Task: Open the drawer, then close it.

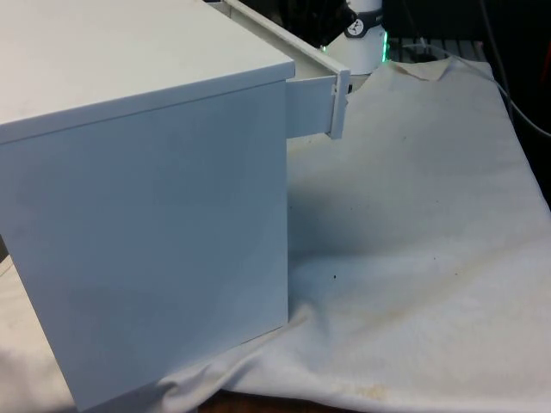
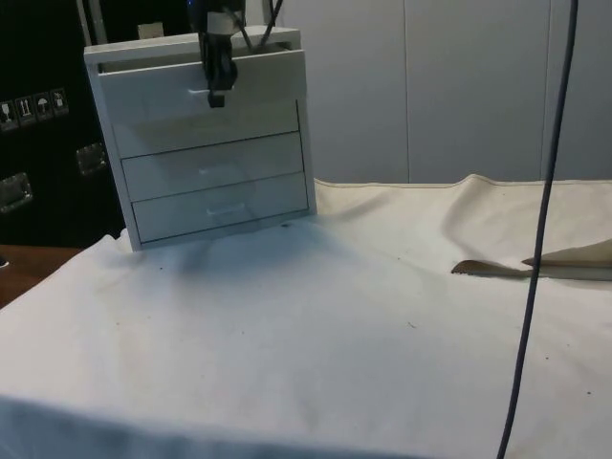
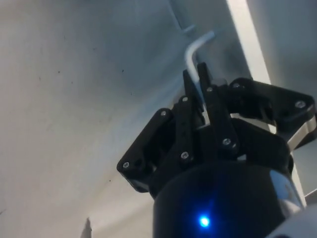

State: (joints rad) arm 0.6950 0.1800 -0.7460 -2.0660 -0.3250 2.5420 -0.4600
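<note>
A white chest of drawers (image 1: 146, 198) stands on the table with its side and top to the front view. Its top drawer (image 1: 317, 101) sticks out a little towards the robot; in the side view the top drawer front (image 2: 206, 91) sits slightly proud of the two below. My black gripper (image 2: 217, 94) hangs at that drawer's front. In the wrist view my gripper (image 3: 196, 79) is shut on the drawer's thin metal handle (image 3: 194, 49), one finger on each side of the bar.
The white cloth (image 1: 422, 241) covers the table, wrinkled at the front view's right and near the front edge. A dark cable (image 2: 540, 229) hangs down in the side view. A fold of cloth (image 2: 521, 268) lies at the side view's right.
</note>
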